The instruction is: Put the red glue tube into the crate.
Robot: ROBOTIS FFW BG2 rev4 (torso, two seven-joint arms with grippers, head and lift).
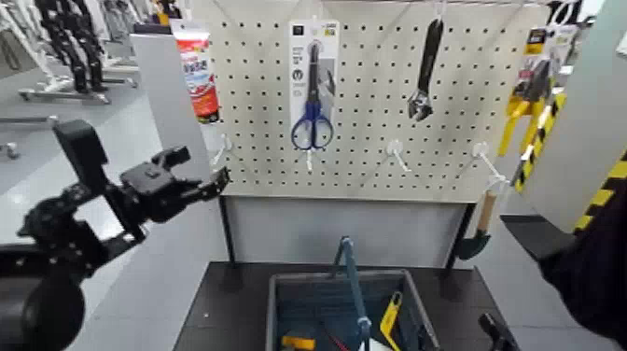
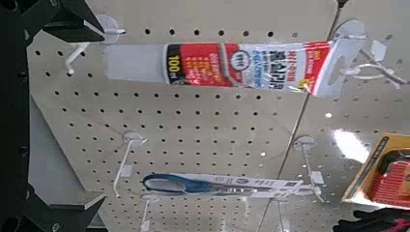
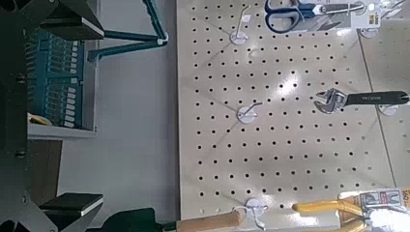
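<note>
Currently the left gripper is moving w/ its fingers apart near the pegboard, and the red glue tube is hanging on its hook, so the approach step seems to be going on. Next move is probably needing closure around the tube, then lifting it off the hook b/c the crate is standing below.
</note>
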